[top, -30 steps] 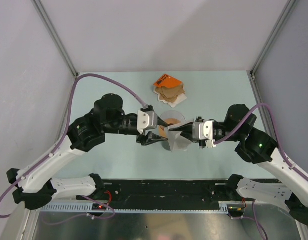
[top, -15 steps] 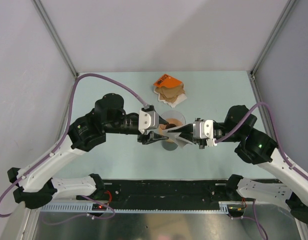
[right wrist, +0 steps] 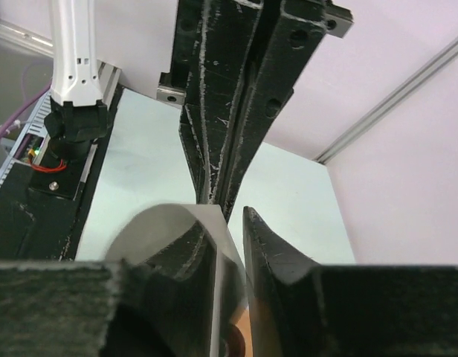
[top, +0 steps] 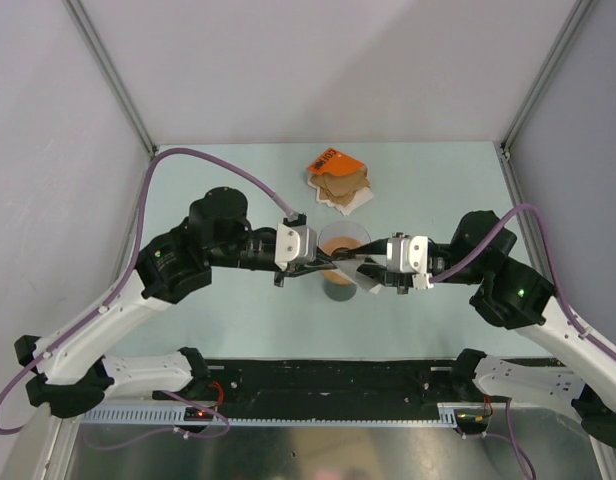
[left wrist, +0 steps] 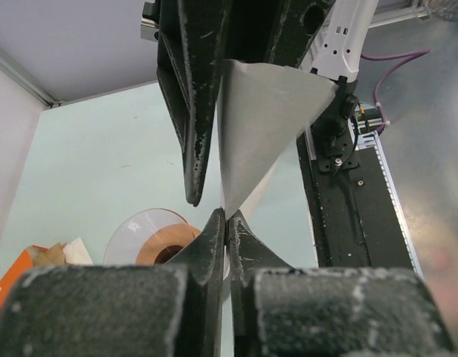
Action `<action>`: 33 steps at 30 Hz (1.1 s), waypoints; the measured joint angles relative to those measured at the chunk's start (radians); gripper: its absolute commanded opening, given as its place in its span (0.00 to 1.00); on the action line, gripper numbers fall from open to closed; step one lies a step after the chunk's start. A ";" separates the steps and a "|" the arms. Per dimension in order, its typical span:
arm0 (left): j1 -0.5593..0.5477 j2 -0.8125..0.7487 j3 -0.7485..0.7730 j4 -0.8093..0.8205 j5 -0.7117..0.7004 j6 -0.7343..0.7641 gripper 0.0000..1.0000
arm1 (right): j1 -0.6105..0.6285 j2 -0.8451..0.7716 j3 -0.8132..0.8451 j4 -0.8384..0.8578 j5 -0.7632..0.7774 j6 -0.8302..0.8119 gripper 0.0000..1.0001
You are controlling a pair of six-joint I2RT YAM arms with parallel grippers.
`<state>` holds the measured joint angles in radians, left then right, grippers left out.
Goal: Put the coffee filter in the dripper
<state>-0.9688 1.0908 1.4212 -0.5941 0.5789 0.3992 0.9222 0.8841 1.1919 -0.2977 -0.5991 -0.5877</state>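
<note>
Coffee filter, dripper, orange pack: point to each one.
coffee filter (left wrist: 262,119): left wrist view, the flat face of the paper.
dripper (top: 345,237): top view, inside its clear mouth.
orange pack (top: 326,160): top view, its orange face.

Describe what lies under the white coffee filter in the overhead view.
A dark grey round thing on the table shows partly beneath the coffee filter. Its far edge is covered by the paper. The dripper stands farther back, not under it.

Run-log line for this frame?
left pincer: shut on coffee filter | right pincer: slightly open | coffee filter: not yet in dripper
</note>
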 measured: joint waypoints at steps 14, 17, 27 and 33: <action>0.000 -0.116 -0.087 0.077 -0.120 -0.001 0.00 | -0.122 -0.026 0.000 0.010 0.122 0.200 0.59; -0.001 -0.150 -0.121 0.140 -0.160 -0.003 0.00 | -0.148 -0.026 0.000 -0.002 0.111 0.289 0.61; -0.002 -0.167 -0.180 0.270 -0.184 0.032 0.06 | -0.221 -0.004 0.000 0.001 -0.011 0.523 0.09; -0.006 -0.171 -0.198 0.288 -0.202 0.079 0.77 | -0.270 0.010 -0.001 0.021 -0.042 0.601 0.00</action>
<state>-0.9745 0.9195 1.2228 -0.3065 0.3767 0.4786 0.6525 0.8936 1.1912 -0.2771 -0.6411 0.0135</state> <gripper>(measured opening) 0.475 0.018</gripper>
